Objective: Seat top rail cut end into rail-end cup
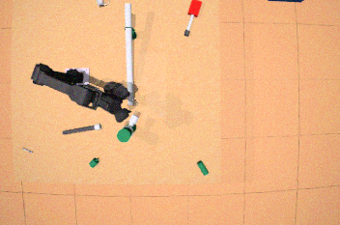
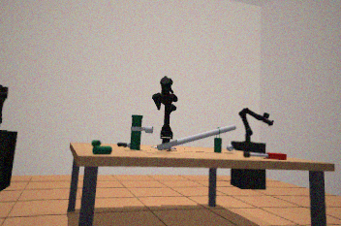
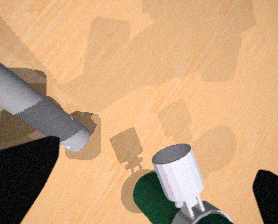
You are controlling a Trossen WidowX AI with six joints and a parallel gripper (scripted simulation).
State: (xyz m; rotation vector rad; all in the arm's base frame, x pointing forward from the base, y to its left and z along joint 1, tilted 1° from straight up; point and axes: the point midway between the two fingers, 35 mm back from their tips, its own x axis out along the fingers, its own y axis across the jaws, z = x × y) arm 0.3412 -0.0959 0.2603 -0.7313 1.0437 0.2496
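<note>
Near the big post (image 1: 124,135) (image 2: 136,139) (image 3: 150,196): your gripper (image 1: 129,116) (image 3: 156,162) wide open, holding nothing | rail (image 1: 128,54) (image 2: 203,136) (image 3: 37,111) likely stiff, slippery, pivoting at the loop | grip it just behind its low cut end

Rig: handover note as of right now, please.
Gripper: open, nothing held, above the table near the rail's low end.
Rail: slanted, through the loop on the small post; low end outside the cup.
Cup: on the band, high on the big post.
Done: rail in loop.
Left: raise rail's low end, seat it fully in cup, keep band high, release and clear.
</note>
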